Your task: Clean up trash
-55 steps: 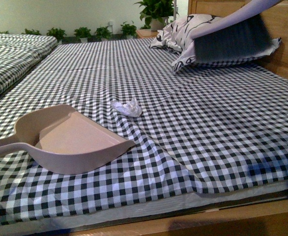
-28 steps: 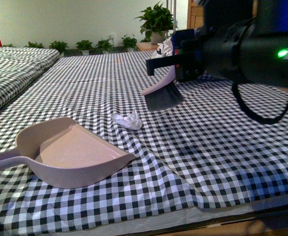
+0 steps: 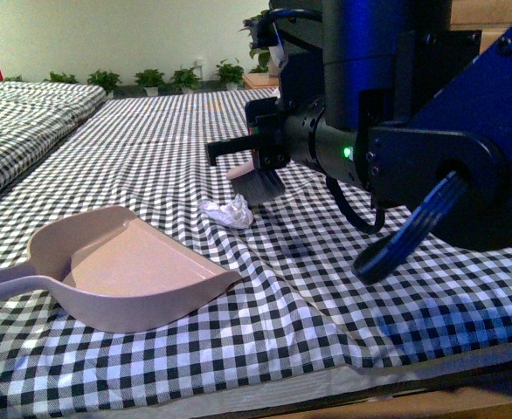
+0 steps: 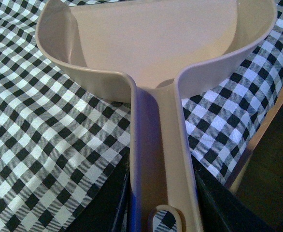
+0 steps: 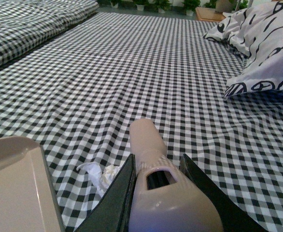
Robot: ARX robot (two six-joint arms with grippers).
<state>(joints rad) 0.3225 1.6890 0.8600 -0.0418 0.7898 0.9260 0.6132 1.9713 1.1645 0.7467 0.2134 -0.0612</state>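
Checkered bedsheet (image 3: 151,140) underneath all. Right gripper (image 5: 156,181) clamped on brush (image 3: 258,183), bristles just beside trash (image 3: 227,211). Left gripper (image 4: 156,193) clamped around handle of beige dustpan (image 3: 129,279), pan lying on sheet, nothing inside. Crumpled white trash near pan's open lip.

You are looking across a bed covered in a black-and-white checked sheet (image 3: 151,140), which fills most of the front frame and wrinkles into a long fold toward the lower right. At the upper left a second bed (image 3: 20,109) in the same check runs alongside. Behind them stands a plain pale wall (image 3: 107,35), with a row of small potted plants (image 3: 164,80) at its foot. In the right wrist frame, a black-and-white patterned pillow (image 5: 262,48) lies at the upper right.
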